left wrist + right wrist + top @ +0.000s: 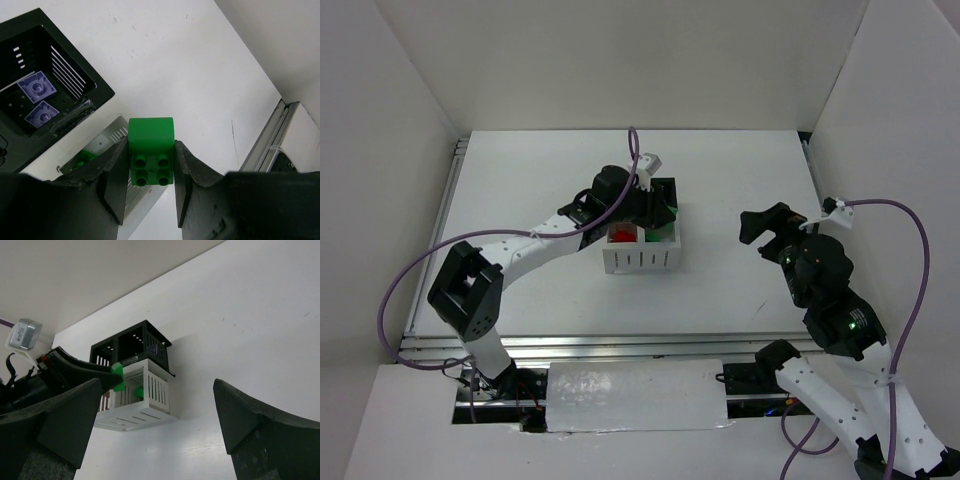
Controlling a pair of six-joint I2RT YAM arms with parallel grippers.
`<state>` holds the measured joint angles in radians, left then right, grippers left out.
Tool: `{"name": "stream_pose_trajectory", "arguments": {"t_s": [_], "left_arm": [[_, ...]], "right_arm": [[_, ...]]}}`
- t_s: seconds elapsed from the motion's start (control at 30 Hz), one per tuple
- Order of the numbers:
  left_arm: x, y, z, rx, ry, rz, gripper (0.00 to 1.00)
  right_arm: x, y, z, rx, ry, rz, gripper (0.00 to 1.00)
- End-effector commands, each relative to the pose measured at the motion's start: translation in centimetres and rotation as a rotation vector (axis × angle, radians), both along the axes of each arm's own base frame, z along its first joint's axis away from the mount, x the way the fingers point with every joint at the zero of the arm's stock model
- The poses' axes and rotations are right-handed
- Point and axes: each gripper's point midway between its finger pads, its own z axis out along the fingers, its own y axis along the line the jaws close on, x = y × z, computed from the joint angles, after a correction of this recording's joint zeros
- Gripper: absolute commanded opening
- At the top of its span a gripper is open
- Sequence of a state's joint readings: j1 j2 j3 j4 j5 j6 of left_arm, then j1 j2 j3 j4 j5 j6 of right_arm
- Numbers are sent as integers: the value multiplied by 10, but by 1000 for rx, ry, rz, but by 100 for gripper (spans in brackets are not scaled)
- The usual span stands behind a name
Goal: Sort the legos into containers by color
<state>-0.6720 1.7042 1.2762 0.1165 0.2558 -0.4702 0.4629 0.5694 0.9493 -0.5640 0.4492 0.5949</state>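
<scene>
The containers (640,262) are a 2x2 block in mid-table, black compartments behind, white ones in front. My left gripper (658,212) hovers over the block's right side, shut on a green lego (151,150), just above the white right compartment (116,131). That compartment holds another green lego (87,156). The black compartment (97,87) holds two lavender legos (35,86). A red lego (620,237) lies in the front left compartment. My right gripper (767,232) is open and empty, right of the block. The right wrist view shows the block (150,390) and the held green lego (117,376).
White walls enclose the table on the left, back and right. A metal rail (270,142) runs along the table's edge. A purple cable (635,150) loops above the left wrist.
</scene>
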Motion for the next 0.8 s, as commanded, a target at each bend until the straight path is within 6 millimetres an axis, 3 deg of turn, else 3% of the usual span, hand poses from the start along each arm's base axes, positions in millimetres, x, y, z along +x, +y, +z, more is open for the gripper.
{"name": "stream_pose_trajectory", "arguments": {"t_s": [0.0, 0.03, 0.1, 0.13, 0.17, 0.23, 0.43, 0.53, 0.57, 0.6, 0.63, 0.7, 0.73, 0.77], "left_arm": [[10, -5, 21, -38, -89, 7, 31], [9, -4, 20, -36, -90, 3, 34], [7, -3, 20, -39, -86, 5, 53], [6, -1, 26, -47, -94, 11, 69], [5, 2, 23, -43, -90, 21, 76], [4, 9, 34, -59, -113, 55, 81], [4, 27, 31, -37, -117, 121, 84], [1, 43, 51, -28, -144, 180, 89], [-2, 54, 69, -36, -166, 217, 90], [-8, 65, 68, 4, -133, 244, 96], [-2, 89, 70, 52, -134, 372, 97], [-11, 125, 96, 61, -124, 520, 100], [-16, 161, 86, 161, -94, 658, 100], [-28, 185, 101, 140, -91, 747, 100]], "right_arm": [[-1, -3, -3, -29, 13, -7, 100], [-1, -2, -2, -25, 7, 1, 100], [1, 0, -4, -24, 8, 7, 100], [1, 1, -4, -25, 9, 11, 100], [1, 1, -3, -24, 8, 13, 100], [0, 2, -3, -24, 9, 16, 100], [-2, 2, 2, -28, 1, 26, 100], [-7, 5, 7, -49, 3, 66, 100], [-11, 11, 6, -76, 13, 116, 100], [-15, 13, 15, -82, 5, 143, 100], [-18, 14, 17, -88, 12, 161, 100], [-34, 13, 25, -95, 32, 197, 100], [-41, 12, 29, -95, 35, 205, 100], [-49, 9, 27, -104, 54, 215, 100]]}}
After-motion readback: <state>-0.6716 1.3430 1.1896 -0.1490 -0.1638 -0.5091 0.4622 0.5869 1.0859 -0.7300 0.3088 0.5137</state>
